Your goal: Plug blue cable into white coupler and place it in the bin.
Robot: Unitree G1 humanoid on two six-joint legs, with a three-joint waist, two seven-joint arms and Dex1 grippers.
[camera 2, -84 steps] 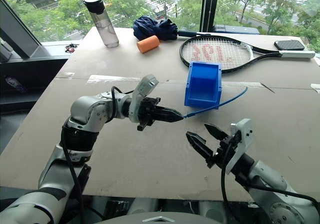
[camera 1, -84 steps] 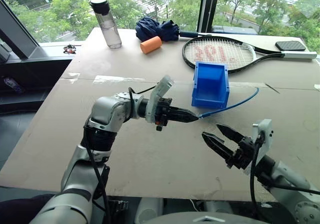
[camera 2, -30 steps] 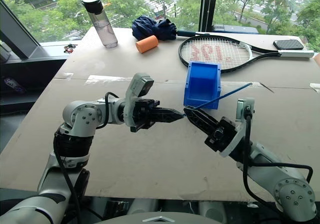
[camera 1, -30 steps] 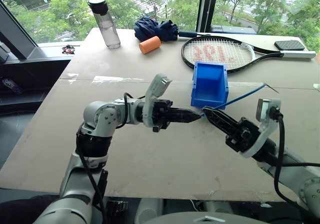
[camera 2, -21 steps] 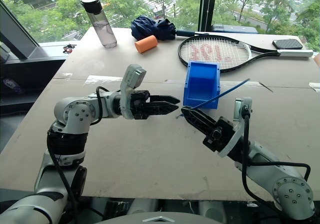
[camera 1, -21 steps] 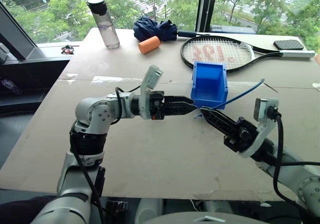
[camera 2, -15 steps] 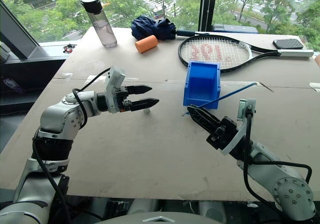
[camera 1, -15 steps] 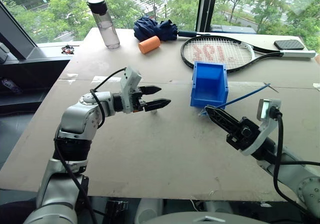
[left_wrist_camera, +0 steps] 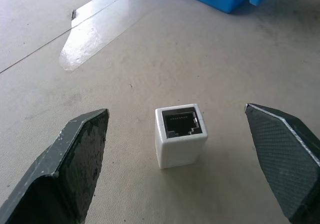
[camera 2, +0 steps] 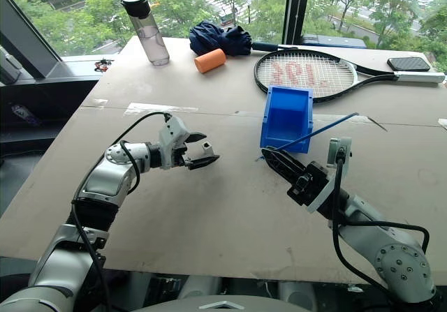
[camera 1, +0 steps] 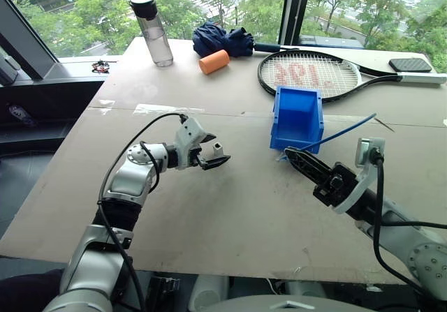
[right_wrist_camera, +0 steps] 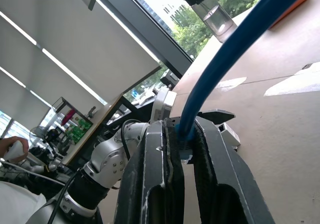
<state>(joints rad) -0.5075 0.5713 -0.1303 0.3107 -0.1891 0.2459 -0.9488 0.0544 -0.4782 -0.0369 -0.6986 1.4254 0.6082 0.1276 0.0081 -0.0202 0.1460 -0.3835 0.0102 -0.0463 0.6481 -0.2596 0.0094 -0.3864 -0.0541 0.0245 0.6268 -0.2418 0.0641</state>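
The white coupler stands on the cardboard-covered table between the spread fingers of the left gripper, touching neither, its socket hole facing up; from the gripper's wrist it sits at about three o'clock. The right gripper is clamped tight on the blue cable near its plug end, and the rest of the cable slants up and away toward two o'clock, crossing just in front of the bin. That bin rests on the table at about two o'clock from the coupler, well apart from it, with nothing visible inside. One coupler, one cable, one bin. Farther back lie one tennis racket with red lettering on its strings that I cannot read, one clear water bottle, one orange foam cylinder, one folded navy umbrella and one dark phone.
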